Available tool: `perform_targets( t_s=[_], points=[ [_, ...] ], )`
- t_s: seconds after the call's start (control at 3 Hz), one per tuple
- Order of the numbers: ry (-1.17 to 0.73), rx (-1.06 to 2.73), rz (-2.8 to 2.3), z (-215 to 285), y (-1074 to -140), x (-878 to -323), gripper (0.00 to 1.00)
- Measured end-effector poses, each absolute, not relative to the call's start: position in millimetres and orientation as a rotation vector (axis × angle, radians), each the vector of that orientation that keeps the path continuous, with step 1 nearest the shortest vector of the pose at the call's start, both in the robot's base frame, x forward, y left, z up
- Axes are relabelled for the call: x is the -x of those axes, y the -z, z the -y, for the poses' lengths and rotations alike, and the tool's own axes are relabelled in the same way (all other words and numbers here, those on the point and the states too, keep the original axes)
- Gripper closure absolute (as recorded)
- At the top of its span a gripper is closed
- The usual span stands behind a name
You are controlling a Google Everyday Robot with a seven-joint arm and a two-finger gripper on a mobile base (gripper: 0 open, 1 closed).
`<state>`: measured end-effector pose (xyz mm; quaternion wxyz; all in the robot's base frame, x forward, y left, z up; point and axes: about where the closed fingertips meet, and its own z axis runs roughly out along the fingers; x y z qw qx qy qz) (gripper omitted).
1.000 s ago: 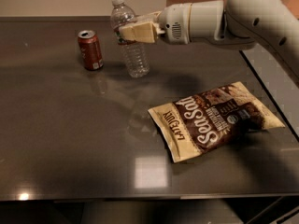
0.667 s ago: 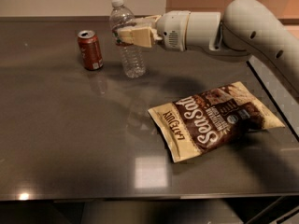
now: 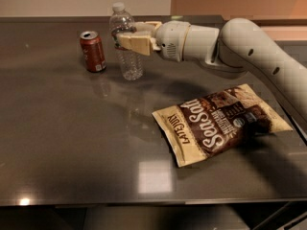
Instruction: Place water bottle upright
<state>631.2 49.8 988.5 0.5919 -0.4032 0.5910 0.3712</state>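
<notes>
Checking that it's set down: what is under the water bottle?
The water bottle stands on the table, nothing else beneath. The gripper, shut around its label, hides part of it.

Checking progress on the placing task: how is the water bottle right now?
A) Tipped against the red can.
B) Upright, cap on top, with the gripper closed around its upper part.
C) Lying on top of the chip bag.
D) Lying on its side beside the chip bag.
B: the water bottle stands cap-up on the table, and the gripper clasps it near the label.
</notes>
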Motion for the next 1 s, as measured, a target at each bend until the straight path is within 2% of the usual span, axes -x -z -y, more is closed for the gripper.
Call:
perform_targets(
  t_s=[1.0],
  points=[
    [-0.916, 0.957, -1.382, -66.8, -962.1, -634.2, 1.00]
  ],
)
